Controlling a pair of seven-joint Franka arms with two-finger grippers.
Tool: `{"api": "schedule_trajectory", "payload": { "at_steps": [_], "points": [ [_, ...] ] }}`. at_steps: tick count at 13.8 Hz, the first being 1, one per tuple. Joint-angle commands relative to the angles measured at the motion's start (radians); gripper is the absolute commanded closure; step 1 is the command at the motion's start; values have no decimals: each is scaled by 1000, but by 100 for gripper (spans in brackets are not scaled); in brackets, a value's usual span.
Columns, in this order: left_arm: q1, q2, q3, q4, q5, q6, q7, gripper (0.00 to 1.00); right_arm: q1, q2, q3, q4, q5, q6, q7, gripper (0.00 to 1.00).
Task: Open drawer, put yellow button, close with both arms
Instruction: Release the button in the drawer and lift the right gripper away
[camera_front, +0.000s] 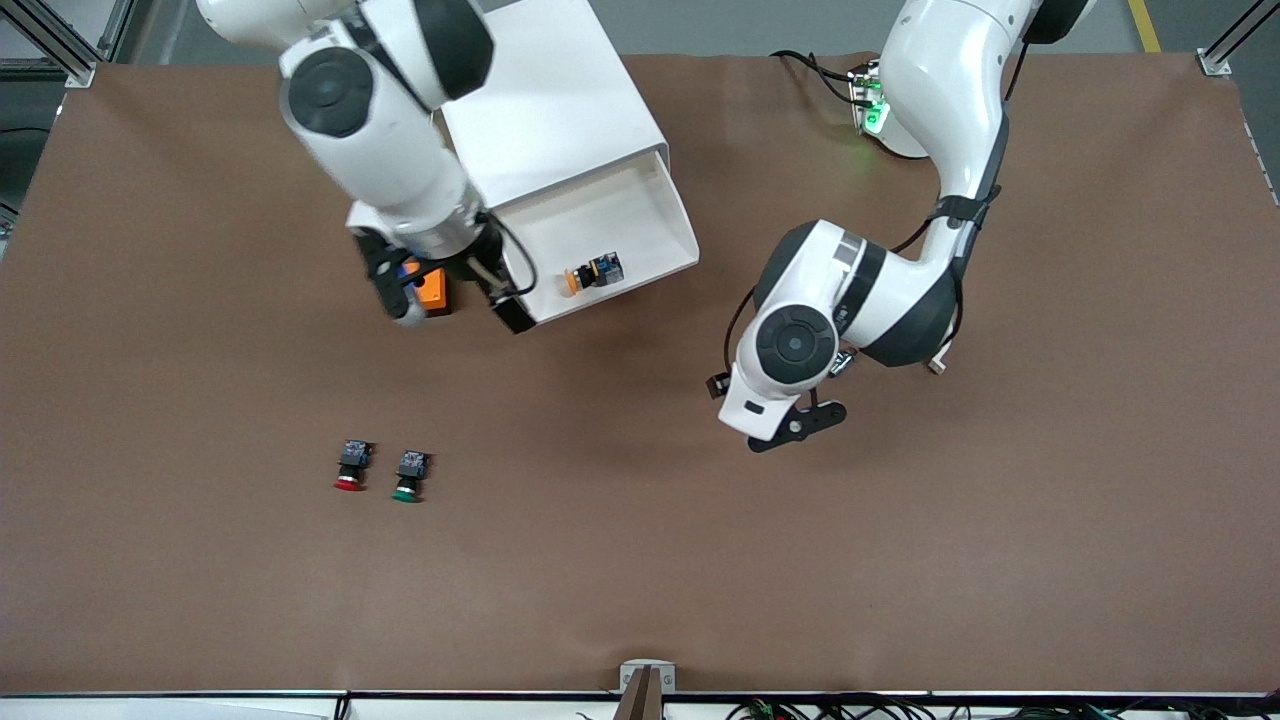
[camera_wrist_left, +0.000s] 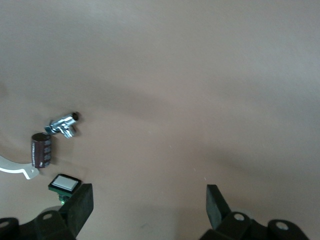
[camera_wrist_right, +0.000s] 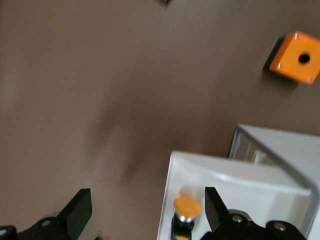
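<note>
yellow button (camera_front: 592, 274) lies in the open drawer (camera_front: 640, 215) beside the right hand (camera_front: 455, 300).

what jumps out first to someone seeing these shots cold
The pulled-out top drawer of the white cabinet draws the eye, with the yellow button lying in it. The right tool hangs open over the drawer's front corner, above an orange cube on the table. The left tool moves open over bare brown table; red-capped and green-capped switches lie nearer the front camera.
</note>
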Motion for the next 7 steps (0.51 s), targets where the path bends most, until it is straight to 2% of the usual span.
{"api": "schedule_trajectory", "payload": {
  "at_steps": [1, 5, 7],
  "points": [
    [-11, -15, -49, -10, 15, 37, 8, 1, -108, 1, 17, 40, 18, -53, -171, 0],
    [-13, -40, -152, -10, 14, 56, -110, 1, -231, 4, 15, 83, 16, -165, -505, 0],
    [-14, -43, -192, -10, 14, 57, -157, 1, -303, -5, 14, 90, 1, -178, -648, 0]
  ]
}}
